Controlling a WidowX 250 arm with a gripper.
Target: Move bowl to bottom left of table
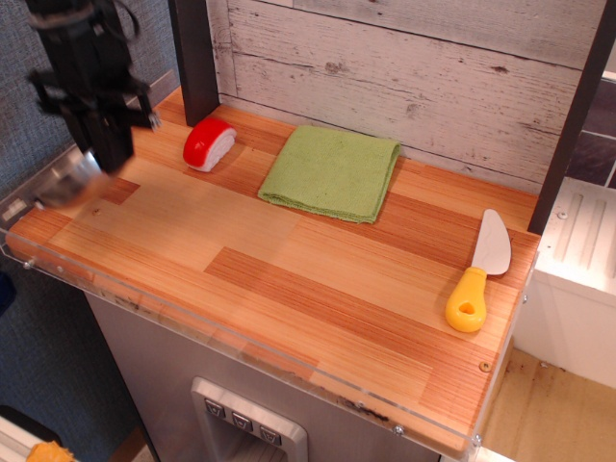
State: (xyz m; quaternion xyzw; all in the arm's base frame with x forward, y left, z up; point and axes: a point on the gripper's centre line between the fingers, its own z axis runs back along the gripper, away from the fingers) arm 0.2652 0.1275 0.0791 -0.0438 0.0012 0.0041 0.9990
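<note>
The steel bowl (pixel 69 179) hangs tilted and motion-blurred over the left end of the wood-plank table (pixel 289 279), near its front left corner. My black gripper (pixel 104 154) is above it and shut on the bowl's rim, holding it just above the planks. The bowl's far side is hidden behind the gripper.
A red-and-white toy (pixel 208 143) lies at the back left. A green cloth (pixel 332 170) lies at the back middle. A yellow-handled knife (pixel 478 273) lies at the right edge. Clear acrylic edging (pixel 58 274) runs along the left and front. A dark post (pixel 195 58) stands at the back left.
</note>
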